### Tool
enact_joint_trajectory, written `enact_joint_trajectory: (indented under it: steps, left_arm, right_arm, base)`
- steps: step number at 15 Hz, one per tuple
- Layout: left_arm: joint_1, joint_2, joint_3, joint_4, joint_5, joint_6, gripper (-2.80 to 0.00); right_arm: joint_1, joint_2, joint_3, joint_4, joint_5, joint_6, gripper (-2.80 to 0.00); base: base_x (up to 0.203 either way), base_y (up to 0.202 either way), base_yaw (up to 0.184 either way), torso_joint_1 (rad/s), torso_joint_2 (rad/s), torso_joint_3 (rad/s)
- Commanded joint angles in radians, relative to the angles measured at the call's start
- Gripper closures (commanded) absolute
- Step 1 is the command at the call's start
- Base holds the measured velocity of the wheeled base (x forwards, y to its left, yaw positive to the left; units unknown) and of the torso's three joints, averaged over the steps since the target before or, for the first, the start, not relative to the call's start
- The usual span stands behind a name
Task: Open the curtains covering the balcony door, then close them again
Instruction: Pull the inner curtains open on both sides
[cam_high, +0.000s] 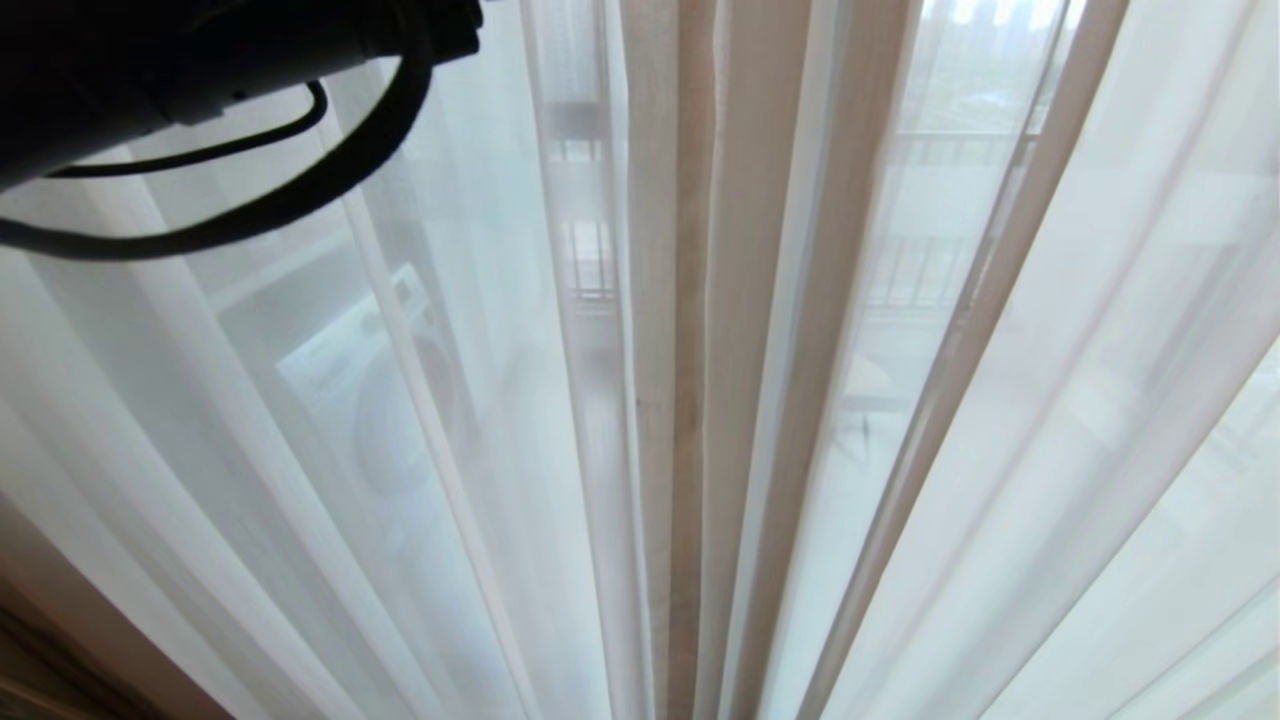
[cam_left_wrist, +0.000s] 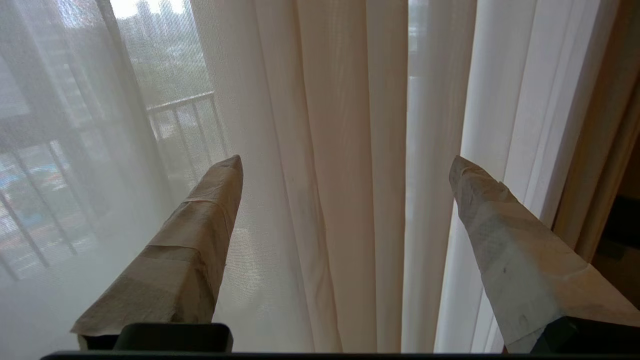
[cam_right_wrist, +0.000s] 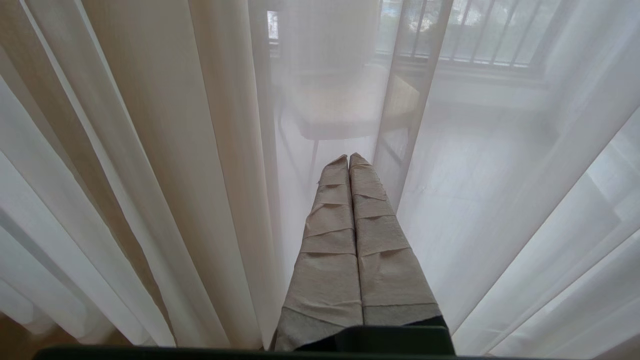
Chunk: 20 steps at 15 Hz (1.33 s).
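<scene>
The curtains fill every view. White sheer (cam_high: 1050, 400) hangs drawn across, with a bunch of cream-beige folds (cam_high: 700, 350) down the middle. My left gripper (cam_left_wrist: 345, 160) is open, its taped fingers (cam_left_wrist: 200, 240) spread wide. The beige folds (cam_left_wrist: 340, 150) stand in line with the gap, just beyond the tips, and nothing is gripped. The left arm (cam_high: 200, 60) with its black cable crosses the head view's upper left corner. My right gripper (cam_right_wrist: 348, 157) is shut on nothing and points at the sheer (cam_right_wrist: 500, 200). The balcony door is hidden behind the curtains.
Through the sheer I make out a washing machine (cam_high: 370, 400), a balcony railing (cam_left_wrist: 185, 115) and a chair (cam_right_wrist: 340, 105). A brown wooden surround (cam_left_wrist: 600, 175) borders the curtain's edge. A brown strip (cam_high: 60, 640) shows at the head view's lower left.
</scene>
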Motion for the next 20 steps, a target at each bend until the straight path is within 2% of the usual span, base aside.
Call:
enact_joint_trajectory:
  steps: [1, 7, 13, 20]
  left_arm:
    - [-0.003, 0.095, -0.084, -0.002, 0.023, 0.025, -2.8]
    - [0.02, 0.274, -0.305, -0.004, 0.177, 0.13, -2.8]
    - [0.033, 0.41, -0.506, -0.004, 0.246, 0.175, -2.8]
    - [0.058, 0.47, -0.588, -0.006, 0.251, 0.195, -2.8]
  right_arm:
    - [0.0, 0.0, 0.0, 0.0, 0.001, 0.0, 0.0]
    - [0.0, 0.0, 0.0, 0.0, 0.001, 0.0, 0.0]
    - [0.0, 0.0, 0.0, 0.0, 0.001, 0.0, 0.0]
    - [-0.001, 0.0, 0.0, 0.0, 0.001, 0.0, 0.0]
  base:
    - [0.0, 0.0, 0.0, 0.0, 0.0, 0.0]
    - [0.0, 0.0, 0.0, 0.0, 0.0, 0.0]
    - [0.0, 0.0, 0.0, 0.0, 0.0, 0.0]
    - [0.0, 0.0, 0.0, 0.0, 0.0, 0.0]
